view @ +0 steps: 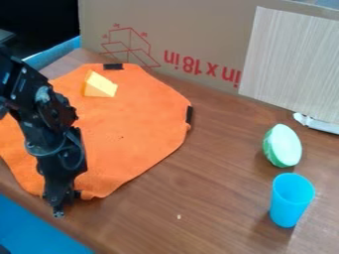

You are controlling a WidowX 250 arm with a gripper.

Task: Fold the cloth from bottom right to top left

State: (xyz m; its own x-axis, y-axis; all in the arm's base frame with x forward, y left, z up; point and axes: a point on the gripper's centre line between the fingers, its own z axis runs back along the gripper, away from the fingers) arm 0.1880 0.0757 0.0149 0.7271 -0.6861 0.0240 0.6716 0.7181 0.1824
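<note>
- The orange cloth (132, 129) is lying mostly flat on the wooden table (218, 208), spreading across its left side; its broad surface is leaving plenty to fold.
- The black gripper (62, 201) is hanging at the cloth's lowest edge, a placing that is suiting a pick-up there, I judge. Whether its jaws are standing apart, together or clamped on fabric, I cannot tell.
- A yellow wedge (99, 86) is resting on the cloth's upper left part. It is sitting where the fold should be landing, so the lifted side could be covering or nudging it.
- Two black strips (113, 66) are lying at the cloth's edge, one at the top, one on the right — their purpose is staying unclear, and the right one could be snagging or shifting as fabric is lifting.
- Well apart to the right, a blue cup (289, 201) is standing upright, its mouth facing up and its inner wall showing; the depths are hiding any contents.
- Just beyond it, a green piece — probably a bowl (286, 145) — is turning a pale face outward.
- Behind, a cardboard sheet (192, 32) is standing upright, likely serving as a screen, with a pale panel (291, 59) covering its right part.
</note>
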